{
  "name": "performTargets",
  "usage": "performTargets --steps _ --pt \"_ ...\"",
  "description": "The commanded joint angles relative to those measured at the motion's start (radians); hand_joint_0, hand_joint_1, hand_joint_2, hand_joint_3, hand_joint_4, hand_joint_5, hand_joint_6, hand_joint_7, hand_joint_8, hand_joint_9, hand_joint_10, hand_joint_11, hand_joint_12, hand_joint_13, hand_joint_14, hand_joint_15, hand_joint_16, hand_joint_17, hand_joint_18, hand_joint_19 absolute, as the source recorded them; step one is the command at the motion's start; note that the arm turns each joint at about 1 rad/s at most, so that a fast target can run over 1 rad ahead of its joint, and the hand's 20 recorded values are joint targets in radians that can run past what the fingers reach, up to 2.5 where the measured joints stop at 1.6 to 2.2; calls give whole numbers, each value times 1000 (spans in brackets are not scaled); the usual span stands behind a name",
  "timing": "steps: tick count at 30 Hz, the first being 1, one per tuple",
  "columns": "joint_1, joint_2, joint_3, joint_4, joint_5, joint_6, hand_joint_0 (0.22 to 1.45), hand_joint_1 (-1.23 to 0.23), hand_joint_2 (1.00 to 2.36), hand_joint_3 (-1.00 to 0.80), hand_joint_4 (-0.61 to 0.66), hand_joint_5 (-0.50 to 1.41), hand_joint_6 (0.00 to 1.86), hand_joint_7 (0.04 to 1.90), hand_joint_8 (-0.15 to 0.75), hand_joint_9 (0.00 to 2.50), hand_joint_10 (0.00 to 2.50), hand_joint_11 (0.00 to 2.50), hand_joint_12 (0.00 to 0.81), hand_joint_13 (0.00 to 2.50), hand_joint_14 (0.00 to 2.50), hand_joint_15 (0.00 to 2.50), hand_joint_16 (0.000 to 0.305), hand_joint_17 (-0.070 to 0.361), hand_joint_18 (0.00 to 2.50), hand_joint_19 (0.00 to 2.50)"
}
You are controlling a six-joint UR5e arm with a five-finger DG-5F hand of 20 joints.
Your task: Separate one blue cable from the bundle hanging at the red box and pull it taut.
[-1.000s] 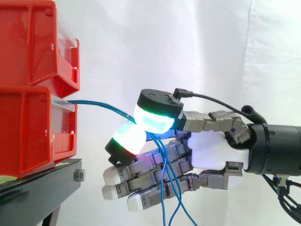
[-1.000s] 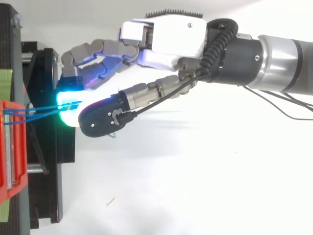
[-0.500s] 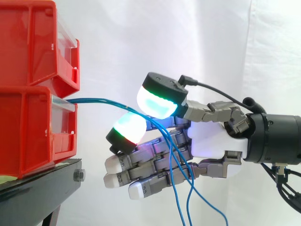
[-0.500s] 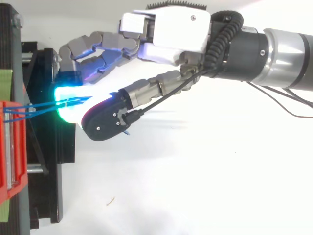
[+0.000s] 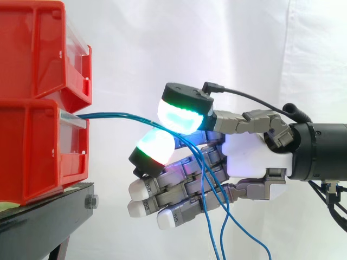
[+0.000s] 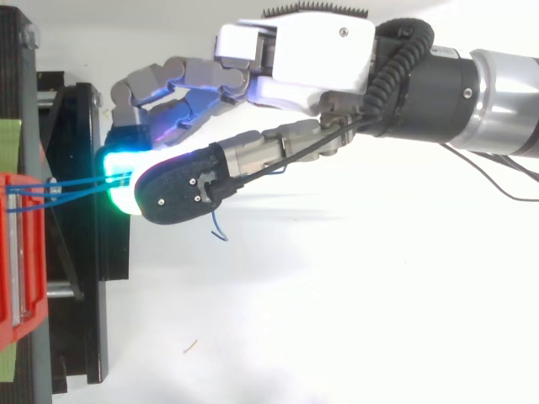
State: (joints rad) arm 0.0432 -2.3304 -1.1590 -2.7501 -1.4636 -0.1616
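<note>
The blue cables (image 5: 119, 115) pass between two glowing pads of the hand (image 5: 249, 160), the thumb's pad (image 5: 181, 116) above and one finger's pad (image 5: 155, 147) below, which close on them in a pinch. The remaining fingers lie nearly straight underneath, pointing toward 9 o'clock in the side view. From the pinch the loose lengths drop across those fingers toward 6 and 5 o'clock. Toward 9 o'clock the strands run in a shallow arc, not quite straight, to the front lip of the lower red bin (image 5: 32, 151). An upper red bin (image 5: 32, 49) sits on it at 12 o'clock, both on a black stand (image 5: 43, 216) before the white curtain (image 5: 227, 43).
</note>
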Motion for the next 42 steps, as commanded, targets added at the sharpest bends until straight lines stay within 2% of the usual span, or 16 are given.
performTargets --steps 1,5,8,13,16,18,20,23,25,26,29,31,35,39,42 --pt "1 0 -1 0 0 1 662 -599 1009 -179 222 -96 568 1223 368 764 6 298 390 530 4 146 51 116 613 244" --pt "1 0 -1 -2 0 -2 666 -705 1006 -121 242 -112 604 1166 378 768 8 301 404 543 4 145 54 120 639 224" --pt "1 0 -1 -2 2 -4 678 -765 1006 -132 226 -169 748 962 368 752 7 364 403 548 4 149 53 119 649 219" --pt "4 0 -1 -11 2 -15 686 -798 1008 -178 215 -211 852 929 360 734 9 455 397 542 4 161 51 116 645 224" --pt "7 0 -1 -36 2 -16 687 -818 1009 -312 218 -217 861 956 349 719 10 476 385 530 5 165 48 109 621 229" --pt "14 0 -7 -69 2 -16 663 -823 1001 -478 228 -219 880 928 351 718 11 485 388 536 5 168 48 109 625 232" --pt "20 0 -18 -88 2 -16 622 -811 1000 -500 231 -218 881 924 352 724 10 491 387 537 5 169 49 109 626 231" --pt "23 0 -19 -89 2 -16 546 -744 1000 -500 235 -203 870 929 361 746 11 496 396 541 7 173 51 114 636 240" --pt "23 5 -19 -86 5 -13 516 -595 1000 -500 238 -183 850 947 371 773 9 477 400 547 7 172 52 117 643 249" --pt "23 5 -19 -83 9 -13 516 -593 1000 -500 238 -181 848 945 373 782 9 482 400 548 5 170 52 117 643 249" --pt "23 8 -19 -80 17 -13 554 -441 1000 -500 211 -170 835 966 368 821 12 476 386 554 5 176 49 111 624 270" --pt "23 8 -15 -79 19 -12 587 -407 1000 -500 190 -164 826 988 366 836 10 474 380 559 6 185 48 109 616 294" --pt "23 8 -7 -77 19 -15 617 -516 1004 -424 184 -165 825 1007 366 837 10 482 379 559 6 186 48 108 616 288" --pt "23 8 -1 -77 19 -18 610 -697 1010 -299 204 -181 843 1005 371 821 13 502 392 567 6 193 50 112 635 283" --pt "23 8 -2 -79 19 -16 625 -749 1011 -254 173 -184 850 1019 369 815 12 525 398 567 7 188 50 114 649 273"
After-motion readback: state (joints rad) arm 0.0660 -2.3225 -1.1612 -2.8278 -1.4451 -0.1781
